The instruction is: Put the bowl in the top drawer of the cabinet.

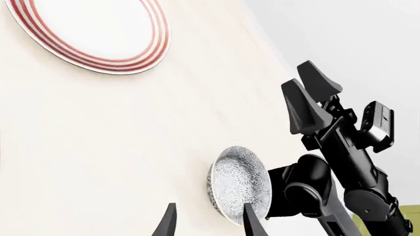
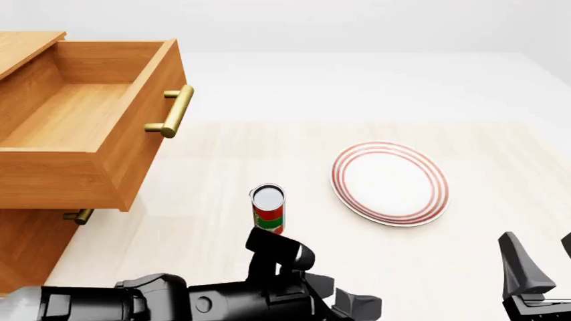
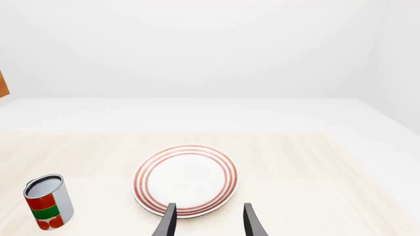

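Note:
The bowl [image 1: 237, 186], white with a fine blue-grey floral pattern, rests on the table just ahead of my left gripper [image 1: 208, 223]. That gripper is open, and one fingertip [image 1: 253, 222] overlaps the bowl's rim in the picture. The front view shows only part of the bowl. The cabinet [image 2: 31, 251] stands at the left with its top drawer [image 2: 147, 144] pulled out and empty, brass handle [image 2: 174, 110] on its front. My right gripper [image 2: 542, 259] [image 1: 310, 91] hovers open at the near right, holding nothing, with its fingertips [image 3: 169, 221] in front of the plate.
A flat white plate with red rings [image 2: 390, 182] lies right of centre. A red, green and white can [image 2: 267, 208] stands upright near the left arm [image 2: 178, 297]. The lower drawer's handle [image 2: 79, 216] shows under the open drawer.

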